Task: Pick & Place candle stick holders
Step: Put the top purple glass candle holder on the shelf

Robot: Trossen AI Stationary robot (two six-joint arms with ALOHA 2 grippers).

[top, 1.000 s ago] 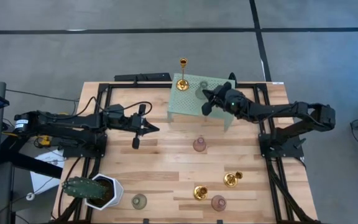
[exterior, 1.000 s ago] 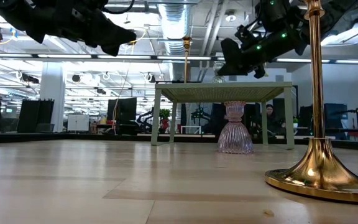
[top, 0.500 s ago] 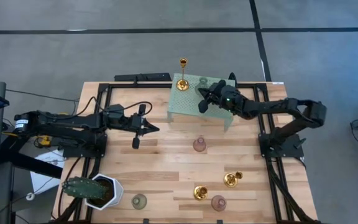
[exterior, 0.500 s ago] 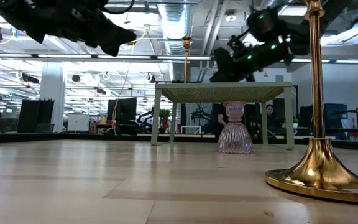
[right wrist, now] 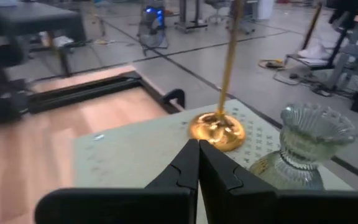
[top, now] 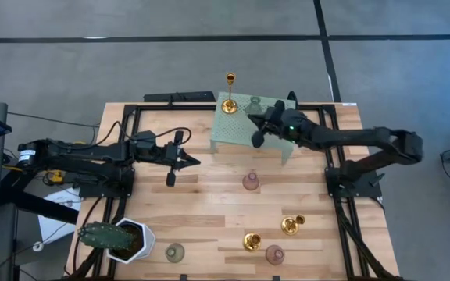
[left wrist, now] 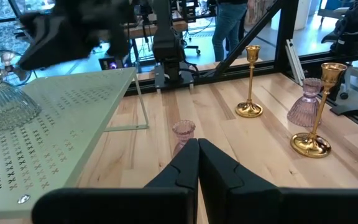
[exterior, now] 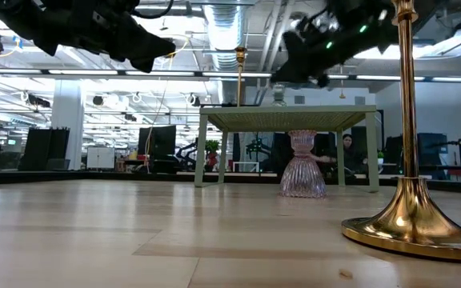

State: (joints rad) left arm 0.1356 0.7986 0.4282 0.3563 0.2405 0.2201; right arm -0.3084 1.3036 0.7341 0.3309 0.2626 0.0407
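Wooden surface (top: 209, 203) carried everything, both arms reaching in from its sides. Mint-green perforated stand (top: 248, 125) stood at the far middle of the surface. White pot with cactus (top: 119, 238) sat at the near left corner.

Left arm lay low across the left side, its left pincer (top: 184, 163) closed and empty, hanging above bare wood, well apart from every holder. Right arm stretched over the stand, its right pincer (top: 256, 125) closed, holding nothing, above the stand's top, near the two holders there.

On the stand: tall gold holder (top: 230, 94) upright at the far left corner, thin stem rising from a round base; pale green glass holder (right wrist: 303, 146) just beside it, upright, at the far edge. In the right wrist view the shut fingertips (right wrist: 197, 163) pointed at the gold one's base.

On the surface proper: one pink holder (top: 250, 181) upright just in front of the stand. Nearer the front edge, two tall gold holders, one (top: 291, 225) to the right, one (top: 251, 241) beside it. Second pink holder (top: 274, 254) near them at the front. Second pale green holder (top: 175, 252) stood near the cactus pot.
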